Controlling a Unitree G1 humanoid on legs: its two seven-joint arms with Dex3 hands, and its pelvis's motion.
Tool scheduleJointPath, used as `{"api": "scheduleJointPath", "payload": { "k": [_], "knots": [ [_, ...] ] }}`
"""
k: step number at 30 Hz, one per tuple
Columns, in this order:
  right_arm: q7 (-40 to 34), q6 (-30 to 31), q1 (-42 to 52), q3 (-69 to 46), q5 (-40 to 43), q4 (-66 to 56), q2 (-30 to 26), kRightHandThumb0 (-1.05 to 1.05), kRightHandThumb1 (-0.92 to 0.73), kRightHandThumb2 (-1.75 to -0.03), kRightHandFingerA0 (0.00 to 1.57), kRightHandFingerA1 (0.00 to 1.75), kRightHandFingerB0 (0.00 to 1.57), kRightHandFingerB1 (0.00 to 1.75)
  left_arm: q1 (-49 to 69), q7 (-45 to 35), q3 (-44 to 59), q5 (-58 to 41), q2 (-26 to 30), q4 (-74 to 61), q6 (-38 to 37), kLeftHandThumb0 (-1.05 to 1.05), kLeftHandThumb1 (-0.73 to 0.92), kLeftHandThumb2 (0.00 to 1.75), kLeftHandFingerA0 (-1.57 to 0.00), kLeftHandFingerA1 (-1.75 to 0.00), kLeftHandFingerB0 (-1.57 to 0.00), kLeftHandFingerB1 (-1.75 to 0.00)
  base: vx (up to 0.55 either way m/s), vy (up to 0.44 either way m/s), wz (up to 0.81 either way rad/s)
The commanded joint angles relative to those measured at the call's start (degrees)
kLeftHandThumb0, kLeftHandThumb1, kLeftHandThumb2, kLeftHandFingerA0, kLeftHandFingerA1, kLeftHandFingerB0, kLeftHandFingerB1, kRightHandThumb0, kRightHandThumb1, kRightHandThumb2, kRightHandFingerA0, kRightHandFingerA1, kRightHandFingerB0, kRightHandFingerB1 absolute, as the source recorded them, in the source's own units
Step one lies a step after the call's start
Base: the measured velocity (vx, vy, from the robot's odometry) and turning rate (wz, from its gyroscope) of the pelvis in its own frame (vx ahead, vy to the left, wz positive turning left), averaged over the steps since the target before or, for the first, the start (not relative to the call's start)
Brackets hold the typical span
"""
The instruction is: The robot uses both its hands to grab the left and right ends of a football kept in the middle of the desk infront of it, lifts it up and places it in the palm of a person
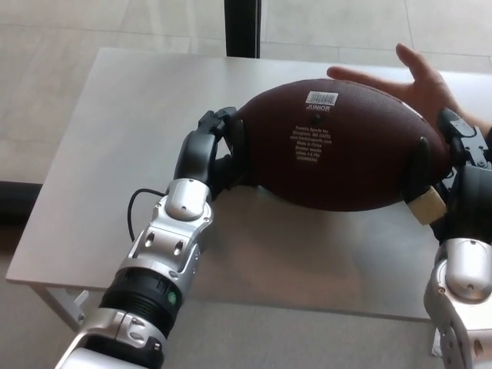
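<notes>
Where the picture's lower edge cuts them off, two forearms enter in silver, glossy, rounded shells joined by black ribbed collars; a thin black cable loops beside the left wrist. Ahead of the left shell sits the left hand (214,150), black and thick-jointed; its fingers (206,123) curl over the left end of the football (338,146) and are clamped on it. On the opposite side the right hand (453,181) is likewise black and blocky, with a pale tan pad on one fingertip; one dark finger (421,165) lies pressed along the ball's right flank and the rest wrap behind the right end, so this hand is also clamped on the ball.

Between the two hands the football is held with its long axis running left to right; its shape is a pointed oval, its skin a dark brown pebbled leather-like surface, matte; white printed text and a white barcode label marked JUNIOR show on the upper face. Below it lies the desk (100,177), a flat rectangular top of smooth pale grey finish with a soft shadow under the ball.

Beyond the ball's upper right end a person's hand (419,81) extends, palm open and fingers spread, just behind the ball; contact cannot be determined. Farther back are pale floor tiles and a dark upright post (242,27).
</notes>
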Motion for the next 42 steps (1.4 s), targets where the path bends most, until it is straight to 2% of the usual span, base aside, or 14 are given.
{"api": "scheduleJointPath", "payload": {
  "k": [1,15,17,19,20,22,23,28,34,35,36,38,39,42],
  "knots": [
    [8.26,6.99,-5.04,2.22,8.83,-2.56,5.31,-0.75,-0.83,-0.65,0.56,0.61,0.36,0.34,-2.72,-6.36,-4.54,0.76,-7.36,0.56,1.56,-0.31,0.68,0.60,-0.72,-0.91,-0.49,-0.46,0.00,0.000,0.00],
    [6.75,6.48,-9.22,1.53,7.69,-3.34,4.65,-0.74,-0.83,-0.65,0.56,0.60,0.38,0.37,-8.93,-7.15,0.29,-3.09,-7.60,2.64,3.15,-0.46,0.75,0.62,-0.70,-0.85,-0.45,-0.43,0.00,0.000,0.00],
    [5.80,8.11,-11.05,0.86,7.81,-4.25,4.81,-0.75,-0.67,-1.04,0.55,0.68,0.33,0.53,-10.12,-7.33,-0.58,-1.95,-7.17,1.79,2.95,-0.42,0.76,0.61,-0.60,-0.79,-0.47,-0.45,0.00,0.000,0.00],
    [5.79,9.61,-12.01,0.12,8.50,-4.73,5.00,-0.76,-0.65,-1.03,0.53,0.67,0.31,0.53,-11.38,-7.20,0.80,-2.97,-7.28,3.06,3.34,-0.42,0.77,0.62,-0.65,-0.83,-0.48,-0.46,0.00,0.000,0.00],
    [6.04,10.04,-12.38,0.13,8.26,-4.91,4.64,-0.73,-0.82,-0.64,0.54,0.60,0.35,0.40,-12.39,-7.41,0.91,-2.80,-6.93,3.72,4.09,-0.46,0.79,0.63,-0.67,-0.82,-0.49,-0.45,0.00,0.000,0.00],
    [6.34,10.54,-13.24,0.29,7.65,-5.23,3.98,-0.70,-0.65,-1.04,0.52,0.67,0.28,0.52,-13.57,-7.30,1.27,-2.42,-6.32,4.92,2.79,-0.49,0.79,0.62,-0.63,-0.78,-0.51,-0.45,0.00,0.000,0.00],
    [6.30,10.87,-14.05,0.19,7.56,-5.39,3.84,-0.70,-0.82,-0.64,0.57,0.60,0.36,0.38,-14.22,-7.68,0.65,-1.40,-5.53,5.49,1.24,-0.49,0.79,0.63,-0.63,-0.78,-0.49,-0.45,0.00,0.000,0.00],
    [6.12,12.34,-16.80,-0.08,7.34,-5.63,3.77,-0.72,-0.82,-0.64,0.58,0.57,0.32,0.39,-19.10,-4.72,8.03,-6.21,-7.31,9.52,2.73,-0.65,0.92,0.67,-0.52,-0.60,-0.44,-0.46,0.00,0.000,0.00],
    [6.96,12.30,-21.30,-2.40,8.62,-5.37,3.13,-0.73,-0.64,-1.02,0.50,0.68,0.29,0.53,-23.37,-9.27,5.07,-2.80,-4.53,9.38,4.30,-0.56,0.82,0.65,-0.74,-0.98,-0.50,-0.51,0.00,0.000,0.00],
    [6.65,12.59,-21.97,-2.78,8.70,-5.49,3.18,-0.71,-0.80,-0.65,0.56,0.61,0.40,0.39,-24.08,-9.75,4.27,-2.03,-4.15,9.47,4.22,-0.50,0.79,0.62,-0.69,-1.04,-0.48,-0.49,0.00,0.000,0.00],
    [6.13,13.27,-23.54,-3.75,9.16,-5.56,3.28,-0.68,-0.63,-1.03,0.50,0.67,0.33,0.52,-26.39,-10.72,4.45,-2.33,-3.73,10.22,5.67,-0.49,0.64,1.05,-0.74,-0.96,-0.40,-0.62,0.00,0.000,0.00],
    [6.13,14.02,-24.87,-4.72,9.78,-5.34,3.35,-0.68,-0.81,-0.64,0.54,0.60,0.38,0.38,-28.28,-12.85,3.38,-1.68,-2.84,10.87,6.81,-0.51,0.65,1.03,-0.71,-1.01,-0.33,-0.58,0.00,0.000,0.00],
    [6.05,14.13,-25.64,-5.14,9.91,-5.03,3.36,-0.67,-0.82,-0.64,0.55,0.60,0.38,0.37,-29.22,-13.43,2.57,-0.80,-2.28,11.34,6.89,-0.46,0.82,0.64,-0.68,-1.11,-0.42,-0.47,0.00,0.000,0.00],
    [7.13,14.01,-28.10,-6.15,10.10,-3.27,2.63,-0.69,-0.84,-0.65,0.53,0.59,0.33,0.36,-31.39,-14.19,0.21,1.63,-0.61,12.39,7.12,-0.56,0.83,0.66,-0.65,-1.01,-0.44,-0.50,0.00,0.000,0.00]
  ]
}}
